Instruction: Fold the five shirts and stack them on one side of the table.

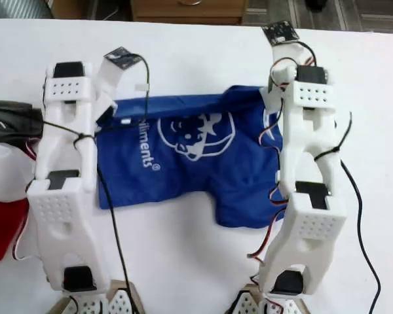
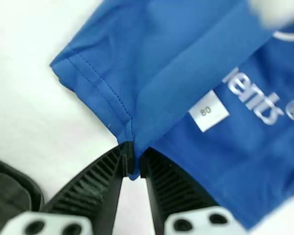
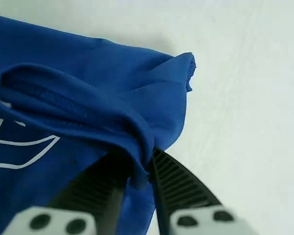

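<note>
The blue shirt (image 2: pixel 186 73) is caught at two places, and we begin at the left gripper (image 2: pixel 133 164). Its black ribbed jaws are clenched on a stitched hem corner of the fabric, with a small tip of blue poking out between them. From that pinch the hem runs away along the white table (image 2: pixel 34 112), and the cloth spreads out past a small white size label (image 2: pixel 208 111) and some white lettering.

At the right gripper (image 3: pixel 142 174) we see the jaws clamped on a rolled fold of the blue shirt (image 3: pixel 63 98). The fabric bunches over them, and one loose corner lies just beyond on the table.

From the high view, the blue shirt (image 1: pixel 196 163) lies between the two arms, mid-table, print side up, with a white print (image 1: pixel 196 134) near its middle. The left gripper (image 1: pixel 108 110) meets its far corner on the left side. The right gripper (image 1: pixel 273 98) meets its far edge on the right side. The near part of the shirt lies flat on the table (image 1: pixel 183 261).

Beyond the left arm, at the table's edge, a red and white shirt (image 1: pixel 3 196) lies with a dark garment (image 1: pixel 10 121) just beside it. Both are apart from the blue one.
</note>
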